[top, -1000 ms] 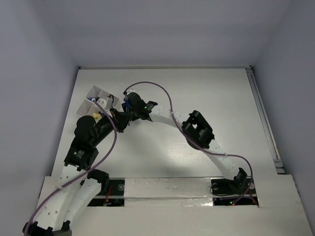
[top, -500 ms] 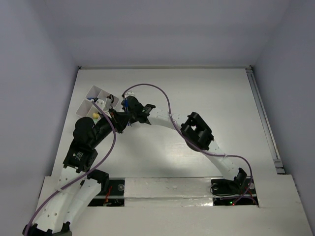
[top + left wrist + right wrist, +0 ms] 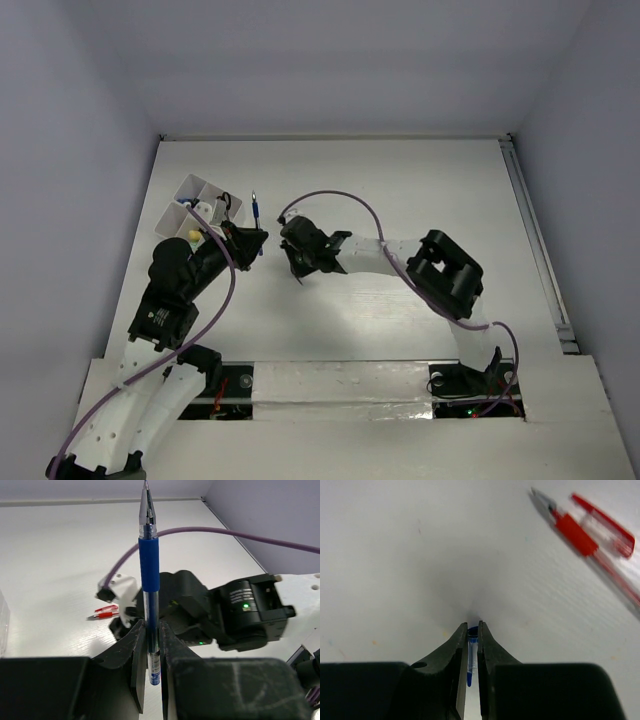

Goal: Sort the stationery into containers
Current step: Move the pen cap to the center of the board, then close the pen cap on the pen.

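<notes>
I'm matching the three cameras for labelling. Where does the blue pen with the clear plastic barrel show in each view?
Top external: the blue pen sticks out of the left pincer, left of centre.
Left wrist: centre, upright between that pincer's fingers.
Right wrist: not in it; the right pincer pinches only a small blue piece.
Shared landmark: the thin red pen, in both wrist views.
</notes>
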`<state>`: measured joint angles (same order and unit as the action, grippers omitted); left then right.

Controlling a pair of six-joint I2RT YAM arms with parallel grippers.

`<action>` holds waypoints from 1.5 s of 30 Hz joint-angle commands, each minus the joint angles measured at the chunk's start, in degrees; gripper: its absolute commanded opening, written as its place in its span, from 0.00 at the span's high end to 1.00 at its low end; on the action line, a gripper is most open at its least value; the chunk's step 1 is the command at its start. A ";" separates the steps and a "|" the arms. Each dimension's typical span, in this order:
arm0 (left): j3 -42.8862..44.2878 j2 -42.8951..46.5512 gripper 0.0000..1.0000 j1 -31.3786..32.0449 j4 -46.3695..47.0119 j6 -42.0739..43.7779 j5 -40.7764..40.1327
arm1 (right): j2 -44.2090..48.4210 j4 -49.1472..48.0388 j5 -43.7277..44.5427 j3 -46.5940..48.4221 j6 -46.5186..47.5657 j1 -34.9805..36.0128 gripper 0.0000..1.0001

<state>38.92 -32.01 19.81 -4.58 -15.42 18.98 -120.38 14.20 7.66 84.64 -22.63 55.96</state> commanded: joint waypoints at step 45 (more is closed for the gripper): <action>2.39 -0.86 1.00 -1.44 2.12 0.65 0.53 | -1.70 23.24 -0.81 -2.90 18.59 3.27 0.61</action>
<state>38.92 -32.88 18.63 -4.58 -15.42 19.05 -117.05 28.62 4.19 83.31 -4.36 58.06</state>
